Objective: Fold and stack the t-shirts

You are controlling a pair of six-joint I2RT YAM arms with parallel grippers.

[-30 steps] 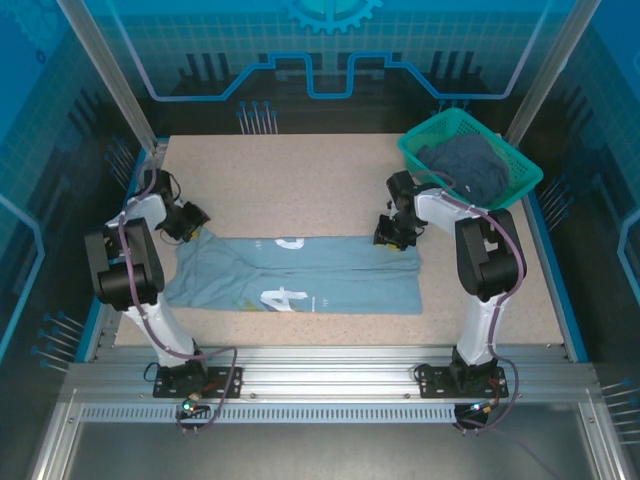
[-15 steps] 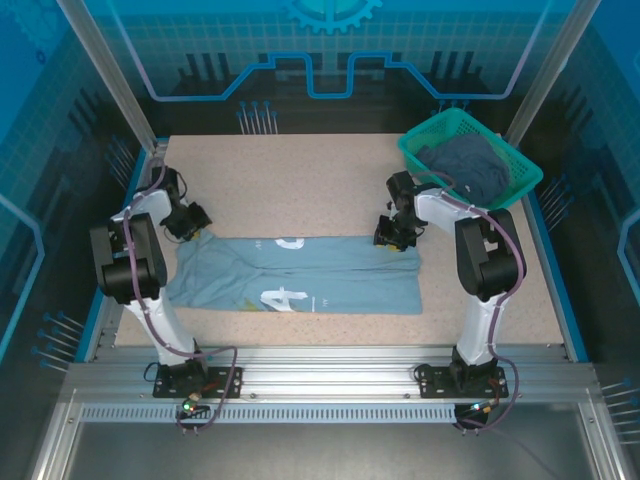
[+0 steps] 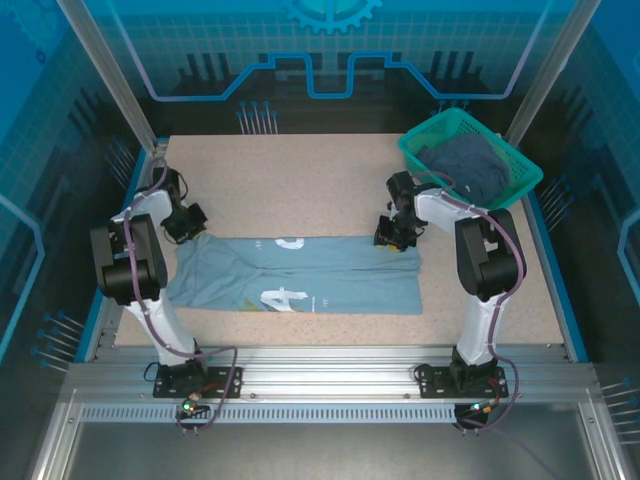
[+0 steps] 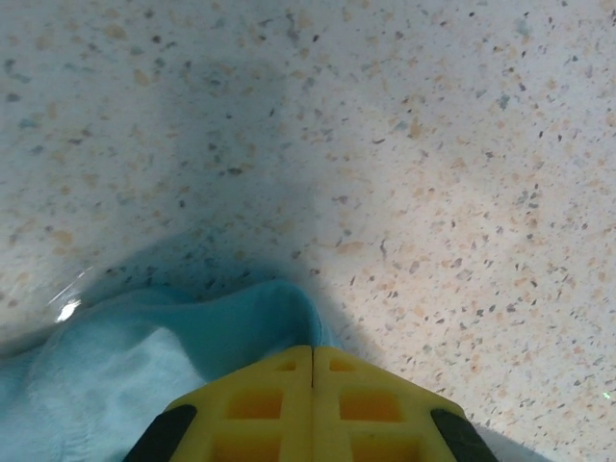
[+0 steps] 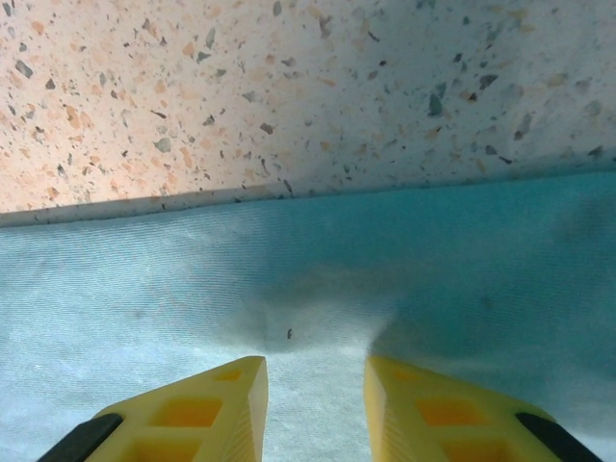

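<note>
Left end effector [image 4: 311,351] pinched shut on far-left corner of pale blue-grey cloth t-shirt [image 3: 300,272], flat on speckled bench [image 3: 300,180] — thin bite, liable to slip on lifting. Right end effector [image 5: 313,366] part open, not yet gripping, at far-right corner — risk of skewed fold from uneven pull.

Pale blue-grey short-sleeved cloth tee [image 3: 300,272]: lies flat, folded lengthwise into long band, stretched side to side, on near side of teal-green plastic mesh basket [image 3: 408,152]. Right end sits near basket, left end well apart from it. White printed lettering [image 3: 280,297] peeks out along both long edges, about mid-band. Left end flares wider, a bit rumpled, far corner humped up. Right end squared off, flat at far corner. Darker slate blue-grey cloth tee [image 3: 468,165]: unfolded, crumpled heap inside basket.
</note>
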